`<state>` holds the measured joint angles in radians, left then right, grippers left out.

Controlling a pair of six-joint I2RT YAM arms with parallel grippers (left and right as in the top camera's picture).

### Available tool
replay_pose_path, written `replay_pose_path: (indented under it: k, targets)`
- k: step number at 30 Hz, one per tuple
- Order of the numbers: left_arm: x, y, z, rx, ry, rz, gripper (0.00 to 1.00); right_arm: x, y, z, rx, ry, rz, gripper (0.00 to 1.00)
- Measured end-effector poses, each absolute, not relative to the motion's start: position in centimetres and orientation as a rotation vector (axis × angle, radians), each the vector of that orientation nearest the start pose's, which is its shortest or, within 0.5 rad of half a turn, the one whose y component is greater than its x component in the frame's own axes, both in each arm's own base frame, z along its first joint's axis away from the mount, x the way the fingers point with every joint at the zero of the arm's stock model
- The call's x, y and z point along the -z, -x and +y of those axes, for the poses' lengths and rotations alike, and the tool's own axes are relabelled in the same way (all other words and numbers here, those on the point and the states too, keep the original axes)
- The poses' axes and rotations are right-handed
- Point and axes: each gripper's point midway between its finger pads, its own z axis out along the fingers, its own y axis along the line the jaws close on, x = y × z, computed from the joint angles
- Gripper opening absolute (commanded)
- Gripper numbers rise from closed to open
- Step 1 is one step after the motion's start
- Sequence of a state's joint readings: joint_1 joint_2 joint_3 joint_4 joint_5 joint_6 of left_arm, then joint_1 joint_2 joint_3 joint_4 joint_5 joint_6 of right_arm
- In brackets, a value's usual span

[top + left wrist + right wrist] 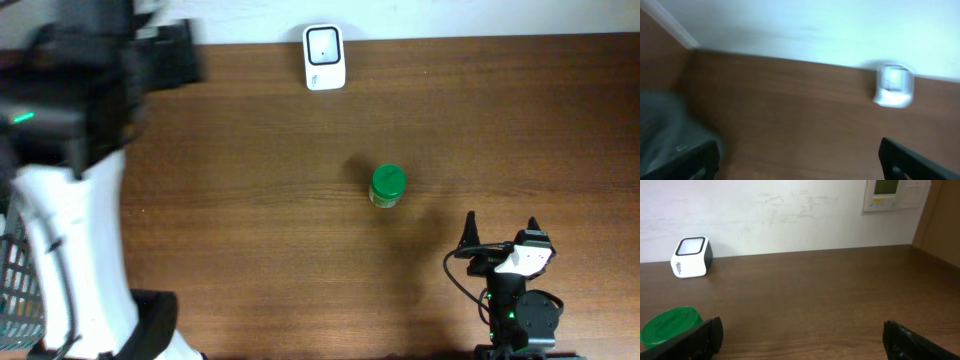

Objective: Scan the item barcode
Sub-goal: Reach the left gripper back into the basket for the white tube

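Note:
The item is a small jar with a green lid, standing upright near the middle of the brown table. No barcode shows on it. The white barcode scanner sits at the table's far edge. My right gripper is open near the front right, short of the jar. In its wrist view the jar is at the lower left, beside the left finger, and the scanner stands far behind. My left gripper is open and empty above bare wood, with the scanner ahead to its right; this view is blurred.
My left arm, white with a dark blurred head, fills the overhead view's left side. A wire basket shows at the left edge. A white wall runs behind the table and carries a wall panel.

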<state>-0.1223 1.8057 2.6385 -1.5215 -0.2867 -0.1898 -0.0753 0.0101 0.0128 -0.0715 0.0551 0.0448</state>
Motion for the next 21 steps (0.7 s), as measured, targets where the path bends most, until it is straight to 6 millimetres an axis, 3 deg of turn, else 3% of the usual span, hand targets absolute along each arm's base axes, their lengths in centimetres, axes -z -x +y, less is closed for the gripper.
replay_pose_path:
  k: [2,4,6,7,8,9,13,15,19,21]
  targets:
    - [-43.3,-36.0,9.1,-0.251,0.579,2.220,0.99,-16.0,-24.4,-2.8,0.069,-0.140,1.633,0.98]
    - [-41.7,-30.7,22.2,-0.444,1.100,2.090,0.99,-16.0,-24.5,-2.8,0.066,-0.139,1.634,0.98]
    - [-40.4,-29.3,25.9,-0.469,1.248,2.028,1.00,-16.0,-24.5,-2.7,0.067,-0.138,1.634,0.98]
    - [-38.7,-28.3,28.4,-0.482,1.342,2.014,1.00,-16.0,-24.5,-2.7,0.066,-0.138,1.634,0.98]
    - [-36.5,-27.3,30.6,-0.498,1.431,2.018,0.99,-16.0,-24.5,-2.7,0.066,-0.138,1.634,0.98]
    - [-32.9,-26.1,32.6,-0.509,1.532,2.060,0.98,-16.0,-24.5,-2.7,0.066,-0.138,1.634,0.98]
    - [-21.8,-25.5,34.7,-0.513,1.588,2.252,0.91,-16.0,-24.5,-2.7,0.066,-0.138,1.634,0.98]
    - [-16.5,-24.8,34.3,-0.512,1.529,2.400,0.79,-16.0,-24.5,-2.7,0.065,-0.139,1.634,0.98]
    - [-11.3,-24.0,33.8,-0.546,1.383,2.554,0.76,-16.0,-24.5,-2.7,0.066,-0.138,1.634,0.98]
    - [-10.4,-23.6,33.9,-0.577,1.355,2.587,0.75,-16.0,-24.5,-2.7,0.066,-0.138,1.634,0.98]
